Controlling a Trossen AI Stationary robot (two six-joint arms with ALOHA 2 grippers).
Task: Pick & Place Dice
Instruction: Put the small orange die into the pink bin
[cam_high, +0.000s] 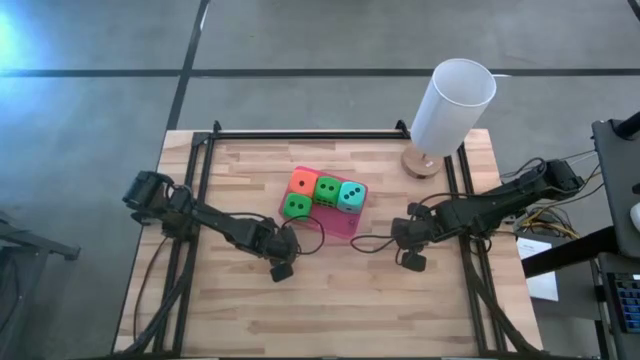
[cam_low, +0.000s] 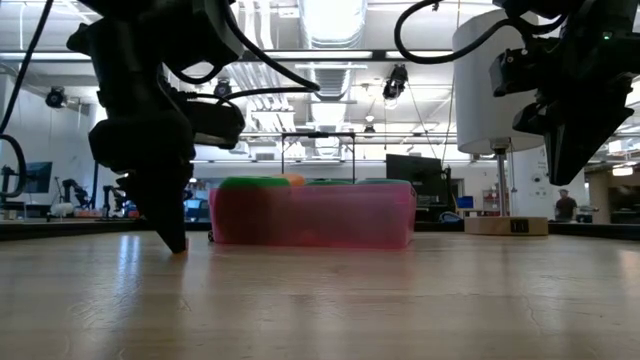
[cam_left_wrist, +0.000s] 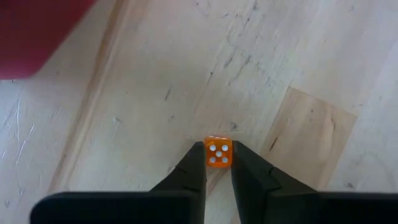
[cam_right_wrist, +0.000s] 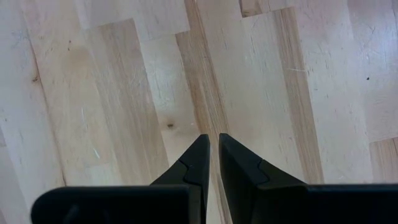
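1. Five dice in all. Four larger ones sit in the pink box (cam_high: 341, 226): one orange die (cam_high: 304, 183), one teal die (cam_high: 351, 196) and two green dice (cam_high: 327, 190), packed close together. The fifth is a much smaller orange die (cam_left_wrist: 218, 152).
2. One tall white cylinder (cam_high: 452, 103) stands on a round wooden base (cam_high: 421, 164), well beyond the right gripper (cam_high: 412, 262) at the table's far edge.
3. The left gripper (cam_left_wrist: 217, 153) is closed onto the small orange die. Its fingers (cam_left_wrist: 194, 163) press on two opposite sides, and the face with five white pips points toward the wrist camera.
4. In the low view the left gripper's tip is down at the wooden table (cam_high: 340, 310), with the pink box just beyond it and to its right.
5. The right gripper has its fingers drawn almost together, a thin slit between them and nothing held. It hangs clear above the tabletop, with the box off to its left.
6. A dark tag (cam_low: 517, 226) on the wooden base is too small to read.
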